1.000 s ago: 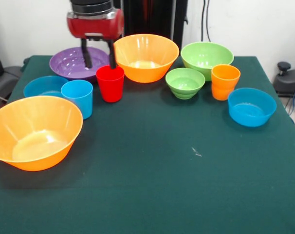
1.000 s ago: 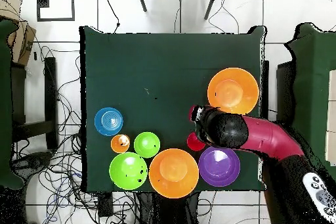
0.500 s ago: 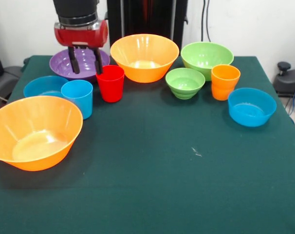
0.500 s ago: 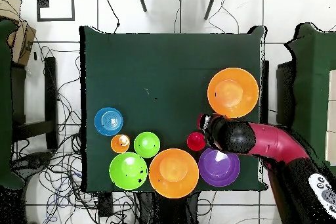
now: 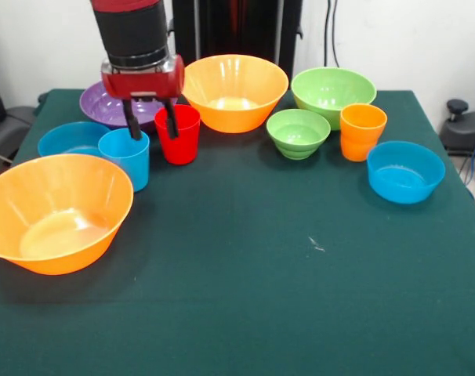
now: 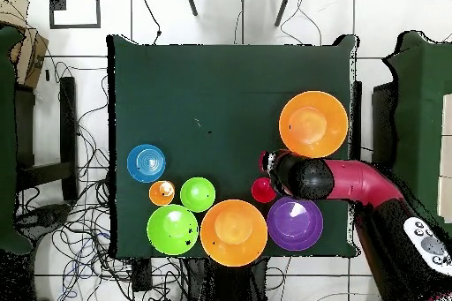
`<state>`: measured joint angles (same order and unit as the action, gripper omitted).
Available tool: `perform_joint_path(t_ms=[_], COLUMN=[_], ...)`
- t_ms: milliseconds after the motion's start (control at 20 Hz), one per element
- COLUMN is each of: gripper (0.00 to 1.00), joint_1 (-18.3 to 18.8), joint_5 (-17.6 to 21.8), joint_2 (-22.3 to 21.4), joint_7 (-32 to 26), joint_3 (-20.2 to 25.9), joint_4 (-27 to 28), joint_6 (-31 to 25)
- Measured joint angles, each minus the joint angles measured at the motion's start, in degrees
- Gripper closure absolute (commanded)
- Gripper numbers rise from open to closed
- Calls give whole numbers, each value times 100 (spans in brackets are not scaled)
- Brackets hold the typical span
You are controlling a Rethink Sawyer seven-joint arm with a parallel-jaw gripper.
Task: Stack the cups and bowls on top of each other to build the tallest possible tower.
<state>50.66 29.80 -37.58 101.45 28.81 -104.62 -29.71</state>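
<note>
While the claw (image 5: 150,124) is held open and empty just beside the red cup (image 5: 179,134), between it and the blue cup (image 5: 125,157), no tower is seen on the table (image 5: 245,258).

A dark green cloth covers the table (image 5: 300,313) from edge to edge. Behind it stands a plain white wall (image 5: 402,39) with black cables (image 5: 329,31) hanging down it. From overhead, the floor (image 6: 388,15) is pale tile crossed by dark grout lines, with tangled cables (image 6: 84,218) strewn beside the table and a cardboard box (image 6: 26,46) at one edge.
</note>
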Motion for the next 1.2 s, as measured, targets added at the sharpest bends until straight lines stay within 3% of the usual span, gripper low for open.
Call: perform_joint_path(t_ms=[700, 1200], gripper=[0, 0], joint_1=[311, 933], joint_5=[39, 39], joint_2=[475, 471], joint_7=[-551, -577], joint_3=[800, 1203], joint_4=[454, 453], joint_6=[-660, -848])
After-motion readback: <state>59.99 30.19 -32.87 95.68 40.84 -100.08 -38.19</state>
